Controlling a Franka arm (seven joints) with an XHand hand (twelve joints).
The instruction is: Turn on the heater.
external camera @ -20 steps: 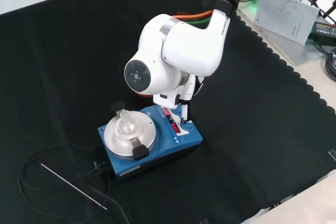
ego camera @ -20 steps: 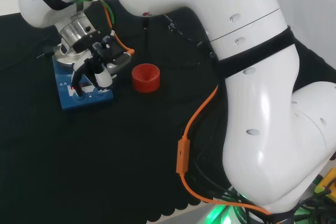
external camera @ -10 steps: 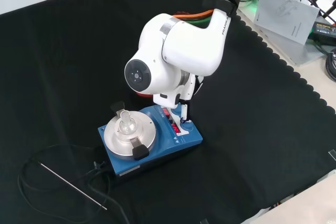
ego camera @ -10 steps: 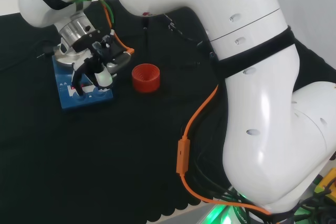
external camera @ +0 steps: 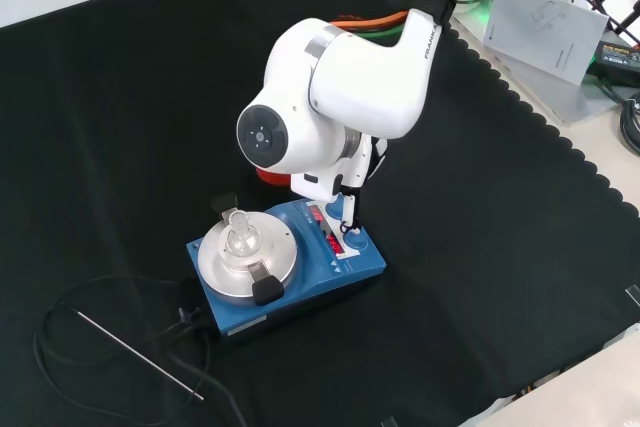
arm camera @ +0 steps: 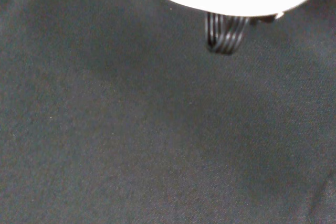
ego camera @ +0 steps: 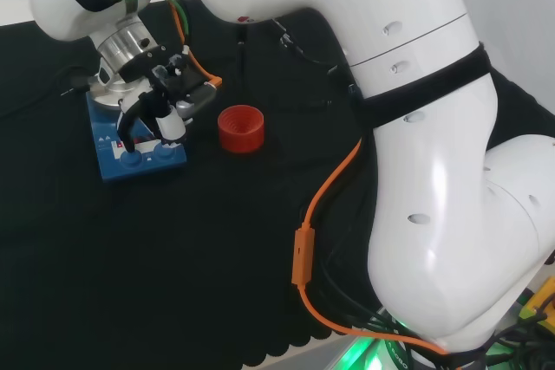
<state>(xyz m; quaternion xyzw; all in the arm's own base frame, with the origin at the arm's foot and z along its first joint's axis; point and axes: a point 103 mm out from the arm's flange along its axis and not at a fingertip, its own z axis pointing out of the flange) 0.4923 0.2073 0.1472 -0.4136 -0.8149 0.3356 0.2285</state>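
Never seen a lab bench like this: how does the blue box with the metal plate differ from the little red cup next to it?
The heater is a blue, boxy unit with a round metal plate and lit red figures; the red ring is a small ribbed open cylinder. The hand hovers over the heater, not the ring. Both rest on the black cloth.

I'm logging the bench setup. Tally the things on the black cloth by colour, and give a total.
Blue: 1, the heater
Red: 1, the ribbed ring
Clear: 1, the small glass piece on the heater's round metal plate
Grey metal: 1, the thin probe rod with its black cable
Total: 4
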